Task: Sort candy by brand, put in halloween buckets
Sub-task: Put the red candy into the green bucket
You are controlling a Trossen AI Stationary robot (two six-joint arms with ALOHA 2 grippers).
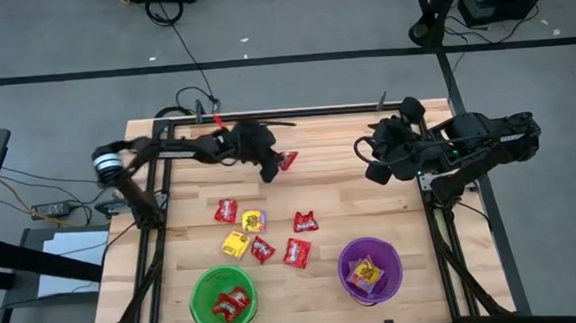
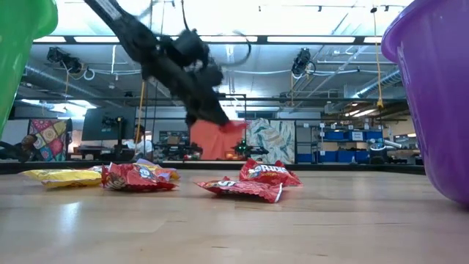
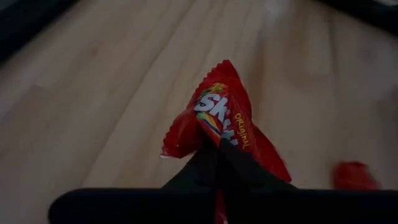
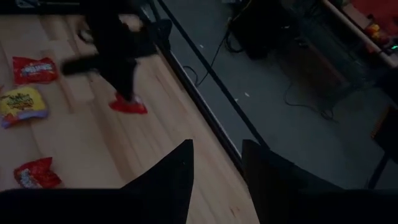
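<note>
A pale wooden slatted table (image 1: 392, 225) is being worked over by two dark arms. At its near edge two small round plastic pails are standing: the bright green bucket (image 1: 201, 285) at the near left, already holding red packets, and the purple bucket (image 1: 346, 258) at the near right, holding a yellow one. Between them and the table's middle a loose cluster of flat shiny wrapped candy (image 1: 261, 249) is lying, red and yellow pieces mixed.

The left arm is being stretched from the far left across toward the far middle of the table. Its left gripper (image 1: 271, 168) is clamped tight on a small red shiny Skittles packet (image 1: 288, 160), pinched by one end, with the rest of the wrapper sticking out beyond the fingertips. In the low view the packet (image 2: 217, 139) is being held clear of the wood, above the candy lying on it.

The relation that matters for the coming move is judged to be this: the green bucket lies nearer to the viewer and slightly left of the held packet, on the left arm's own side, with the scattered candy between them. The packet would probably have to be carried over that cluster and released above the green rim.

The right gripper (image 4: 216, 163) is being kept at the far right edge, its jaws partly apart and empty, well apart from the candy.
</note>
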